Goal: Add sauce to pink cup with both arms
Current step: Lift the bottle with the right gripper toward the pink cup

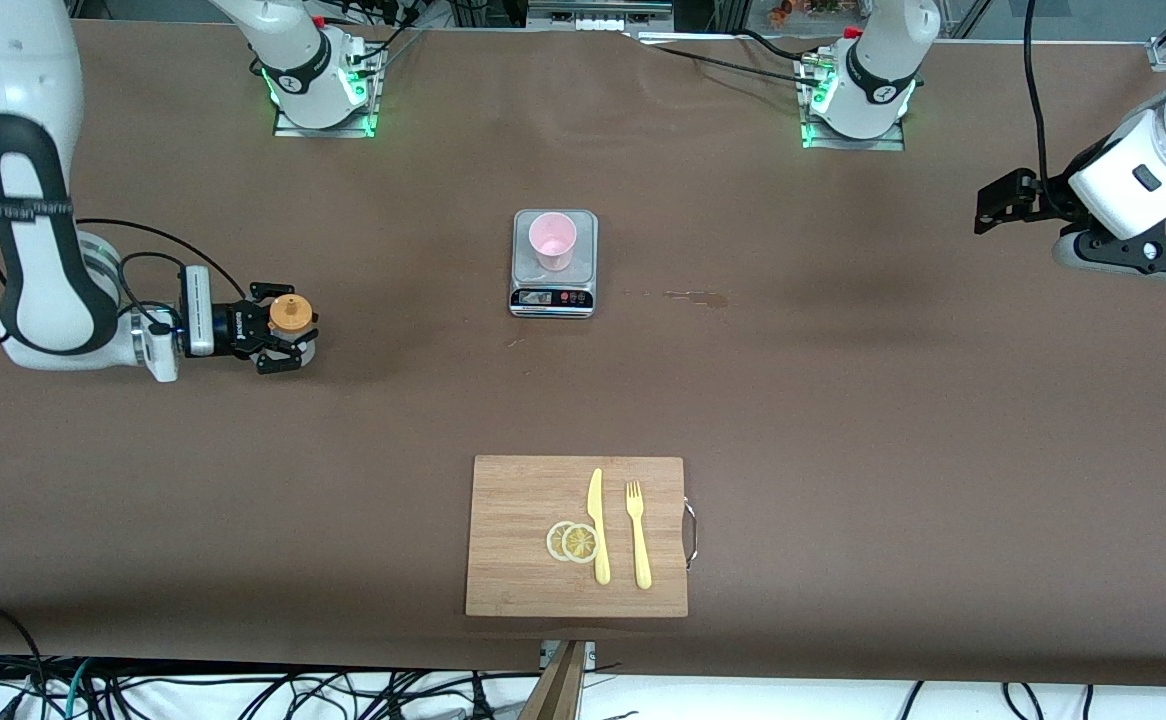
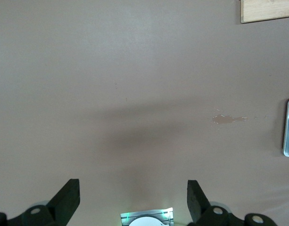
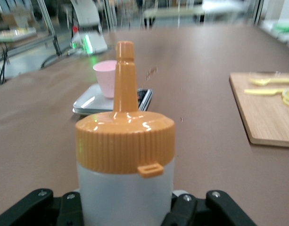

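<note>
The sauce bottle point(image 1: 291, 318), whitish with an orange nozzle cap, is held upright above the table toward the right arm's end. My right gripper point(image 1: 286, 328) is shut on its body from the side; the right wrist view shows the bottle point(image 3: 125, 141) filling the space between the fingers. The pink cup point(image 1: 552, 240) stands upright on a small kitchen scale point(image 1: 554, 290) at the table's middle, and it shows past the nozzle in the right wrist view point(image 3: 106, 77). My left gripper point(image 1: 988, 210) is open and empty, raised over the left arm's end of the table, where that arm waits.
A wooden cutting board point(image 1: 523, 500) with lemon slices, a yellow knife and a yellow fork lies nearer the front camera than the scale. A small spill stain point(image 1: 698, 296) marks the brown table beside the scale, toward the left arm's end.
</note>
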Controlling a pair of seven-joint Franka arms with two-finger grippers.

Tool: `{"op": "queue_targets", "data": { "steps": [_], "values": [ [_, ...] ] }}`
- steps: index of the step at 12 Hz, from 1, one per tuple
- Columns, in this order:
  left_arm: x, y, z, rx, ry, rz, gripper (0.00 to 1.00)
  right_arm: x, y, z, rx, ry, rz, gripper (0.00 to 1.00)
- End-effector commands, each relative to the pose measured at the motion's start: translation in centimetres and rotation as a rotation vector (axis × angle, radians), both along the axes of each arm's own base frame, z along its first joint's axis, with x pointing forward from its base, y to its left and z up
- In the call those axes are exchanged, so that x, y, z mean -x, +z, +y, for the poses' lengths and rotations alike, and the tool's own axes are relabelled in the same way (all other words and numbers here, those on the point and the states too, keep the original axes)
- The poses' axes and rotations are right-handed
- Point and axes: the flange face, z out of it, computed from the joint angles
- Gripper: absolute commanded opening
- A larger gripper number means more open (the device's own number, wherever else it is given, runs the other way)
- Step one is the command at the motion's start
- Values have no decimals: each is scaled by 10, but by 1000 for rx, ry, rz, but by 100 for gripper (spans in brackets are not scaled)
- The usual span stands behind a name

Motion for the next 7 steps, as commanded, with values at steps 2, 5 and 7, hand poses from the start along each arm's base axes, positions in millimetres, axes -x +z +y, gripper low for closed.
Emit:
{"op": "queue_targets", "data": {
  "steps": [2,5,7],
  "values": [
    [-3,4,1,-4,-22,-1,100,8,68,74,272,-23,98,0],
    [-3,4,3,-4,-20,-1,100,17,85,133,458,-40,146,0],
    [-3,4,3,-5,-20,-1,100,31,100,176,620,-47,170,0]
  ]
}}
